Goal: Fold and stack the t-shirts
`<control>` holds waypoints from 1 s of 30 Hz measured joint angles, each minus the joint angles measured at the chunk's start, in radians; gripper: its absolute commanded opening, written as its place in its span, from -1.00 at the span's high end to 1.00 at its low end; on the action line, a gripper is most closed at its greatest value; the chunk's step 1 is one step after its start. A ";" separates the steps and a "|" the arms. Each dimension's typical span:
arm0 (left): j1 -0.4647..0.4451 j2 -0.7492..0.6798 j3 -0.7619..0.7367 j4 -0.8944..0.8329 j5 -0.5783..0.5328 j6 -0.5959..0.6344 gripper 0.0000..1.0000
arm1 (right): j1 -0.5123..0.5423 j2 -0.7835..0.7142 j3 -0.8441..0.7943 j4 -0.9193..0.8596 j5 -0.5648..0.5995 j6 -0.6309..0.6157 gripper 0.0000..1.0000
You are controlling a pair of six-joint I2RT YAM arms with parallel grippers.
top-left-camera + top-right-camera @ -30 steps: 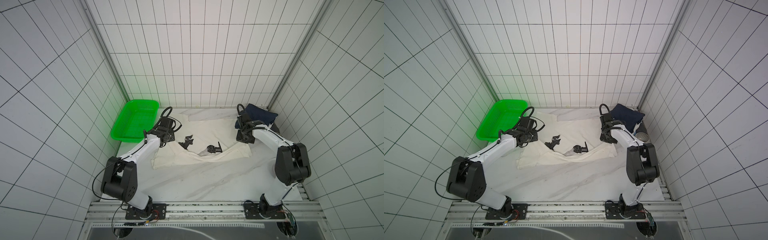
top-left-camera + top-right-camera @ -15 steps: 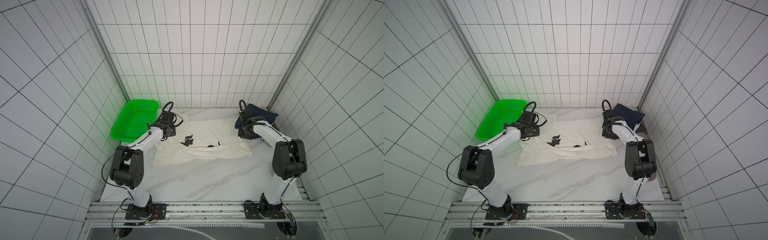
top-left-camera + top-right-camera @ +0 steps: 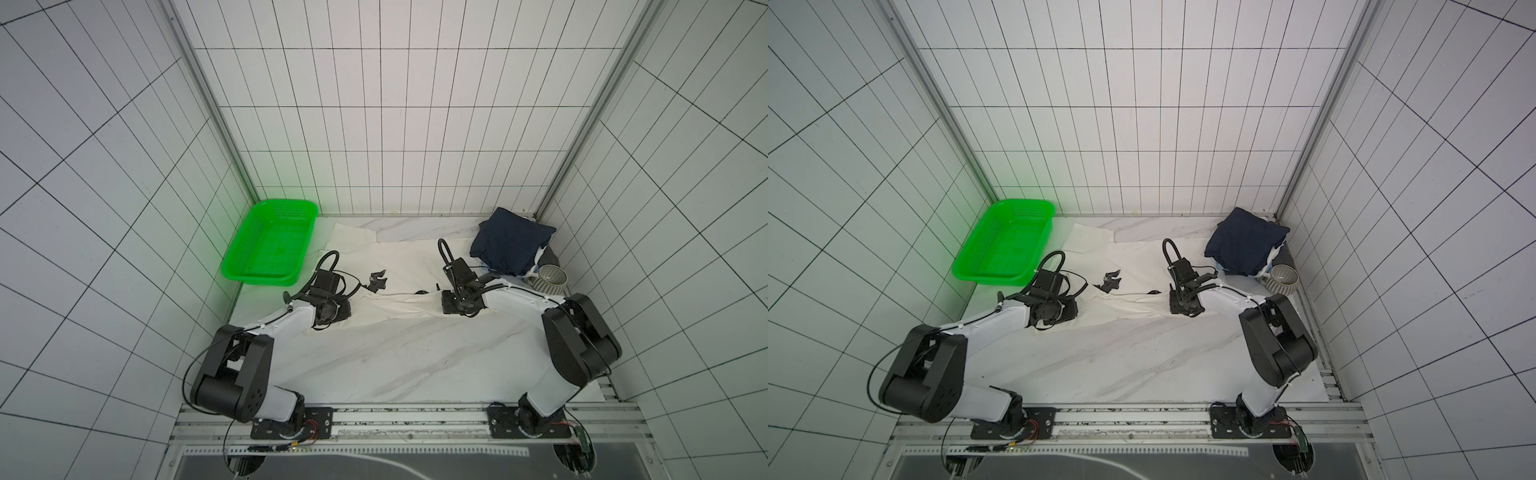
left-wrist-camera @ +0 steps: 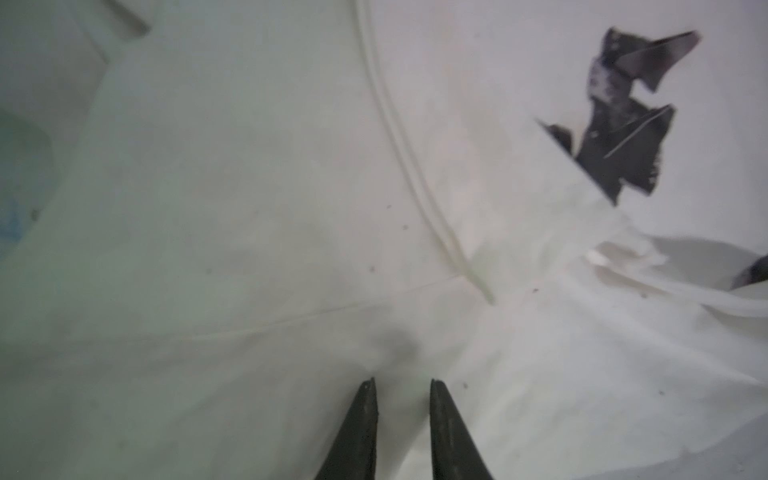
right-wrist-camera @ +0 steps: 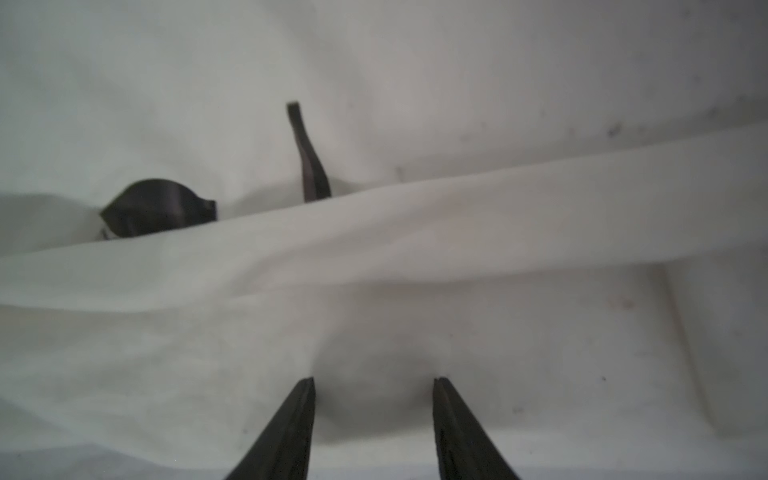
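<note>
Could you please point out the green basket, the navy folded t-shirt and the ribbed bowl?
green basket (image 3: 268, 251), in a top view, on its bare perforated floor.
navy folded t-shirt (image 3: 509, 245), in a top view, middle of its top layer.
ribbed bowl (image 3: 545, 286), in a top view, on its outer ribbed wall.

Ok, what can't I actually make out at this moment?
The folded shirts under the navy t-shirt: it covers them in both top views; only pale edges show, no count.
The dark print on the cream t-shirt: a fold hides part, in the wrist views too.
The bowl: too small in both top views to see inside.
The left gripper and right gripper: hidden under their wrists from above; blurred wrist views leave cloth contact unclear.
</note>
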 measured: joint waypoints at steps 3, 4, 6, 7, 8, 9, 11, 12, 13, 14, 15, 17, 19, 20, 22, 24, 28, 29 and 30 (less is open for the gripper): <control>0.040 0.018 0.009 0.026 0.000 -0.002 0.54 | -0.022 -0.016 -0.045 0.046 0.005 0.011 0.16; 0.045 0.025 0.015 0.027 -0.003 -0.001 0.55 | -0.028 -0.022 -0.060 0.058 0.006 0.014 0.17; 0.054 0.038 0.027 0.028 -0.013 0.006 0.58 | -0.036 -0.040 -0.095 0.100 0.010 0.025 0.21; 0.056 0.042 0.031 0.028 -0.016 0.010 0.60 | -0.037 -0.047 -0.108 0.116 0.011 0.028 0.23; 0.061 0.045 0.034 0.027 -0.021 0.016 0.61 | -0.038 -0.055 -0.124 0.130 0.013 0.034 0.26; 0.064 0.045 0.034 0.027 -0.026 0.022 0.61 | -0.038 -0.061 -0.138 0.146 0.013 0.037 0.29; 0.070 0.045 0.034 0.024 -0.033 0.030 0.66 | -0.037 -0.079 -0.170 0.183 0.016 0.049 0.35; 0.074 0.045 0.034 0.021 -0.035 0.033 0.73 | -0.033 -0.091 -0.188 0.201 0.018 0.056 0.37; 0.079 0.043 0.034 0.016 -0.039 0.035 0.78 | -0.029 -0.104 -0.206 0.214 0.018 0.063 0.38; 0.084 0.040 0.034 0.005 -0.048 0.038 0.82 | -0.026 -0.119 -0.223 0.225 0.017 0.071 0.40; 0.090 0.035 0.034 -0.008 -0.060 0.040 0.85 | -0.022 -0.138 -0.243 0.229 0.011 0.080 0.40; 0.103 0.014 0.029 -0.034 -0.085 0.041 0.86 | -0.011 -0.174 -0.270 0.223 -0.001 0.099 0.40; 0.126 -0.024 0.010 -0.057 -0.108 0.042 0.86 | 0.002 -0.212 -0.297 0.203 -0.010 0.118 0.40; 0.141 -0.045 0.000 -0.070 -0.117 0.042 0.87 | 0.007 -0.232 -0.309 0.185 -0.016 0.126 0.40; 0.175 -0.085 -0.015 -0.093 -0.133 0.043 0.89 | 0.011 -0.272 -0.323 0.138 -0.023 0.138 0.40; 0.207 -0.115 -0.022 -0.111 -0.143 0.045 0.89 | 0.014 -0.303 -0.325 0.065 -0.030 0.145 0.37; 0.224 -0.163 -0.022 -0.122 -0.124 0.050 0.82 | 0.010 -0.347 -0.319 -0.053 -0.020 0.141 0.22; 0.220 -0.172 -0.020 -0.122 -0.105 0.053 0.73 | 0.003 -0.351 -0.311 -0.083 -0.011 0.136 0.20; 0.209 -0.178 -0.014 -0.124 -0.092 0.054 0.63 | -0.011 -0.351 -0.295 -0.114 -0.002 0.126 0.19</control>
